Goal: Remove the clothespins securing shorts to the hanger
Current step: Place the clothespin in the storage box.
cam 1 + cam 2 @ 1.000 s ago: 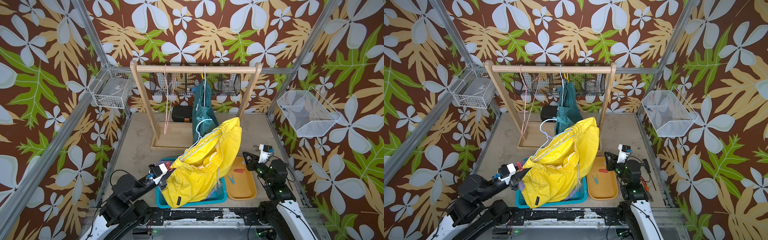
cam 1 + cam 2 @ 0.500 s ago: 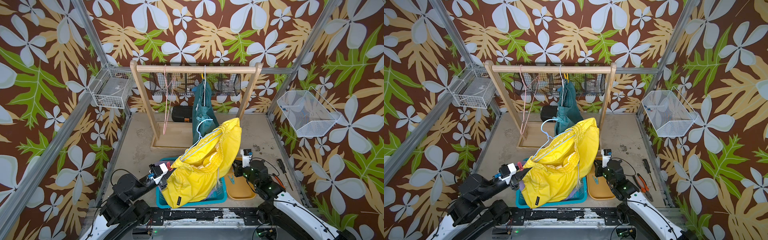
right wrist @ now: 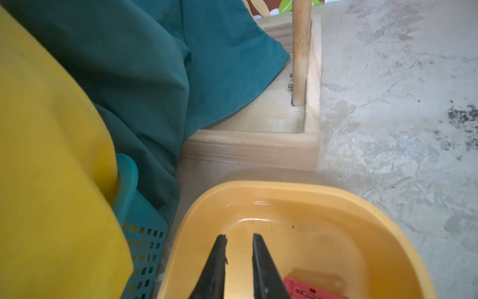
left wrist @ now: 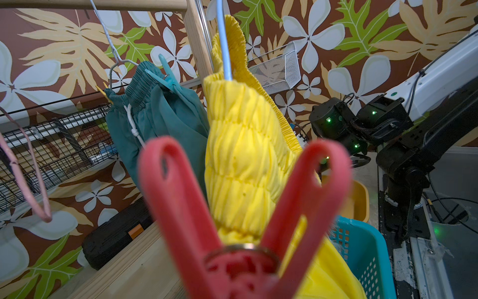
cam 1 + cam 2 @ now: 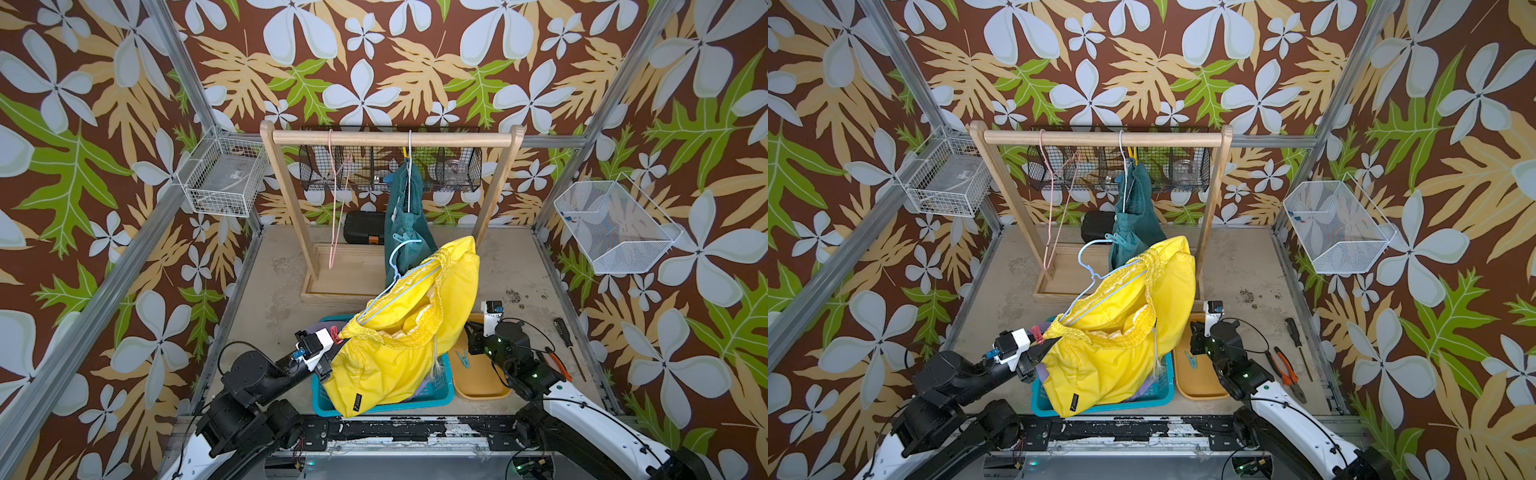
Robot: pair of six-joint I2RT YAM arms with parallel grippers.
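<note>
Now the red clothespin (image 4: 181,207): it sits at the left claw (image 5: 1050,345), which is clamped shut on the waistband corner of the yellow shorts (image 5: 399,353).
We'd keep that corner steady. The right claw (image 3: 239,240), slightly parted and empty over the orange tray (image 3: 258,186), should cross, squeeze both spread handles squarely and pull straight off the hanger (image 4: 223,38). Farther back, the teal shorts (image 5: 405,216) hang pinned on the rail.

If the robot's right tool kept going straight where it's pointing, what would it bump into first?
Most likely the orange tray: the right tool hangs over it, slightly open, tips aimed at its inside. If it cleared the far rim, the wooden rack base comes next. Depth is hard to judge.
</note>
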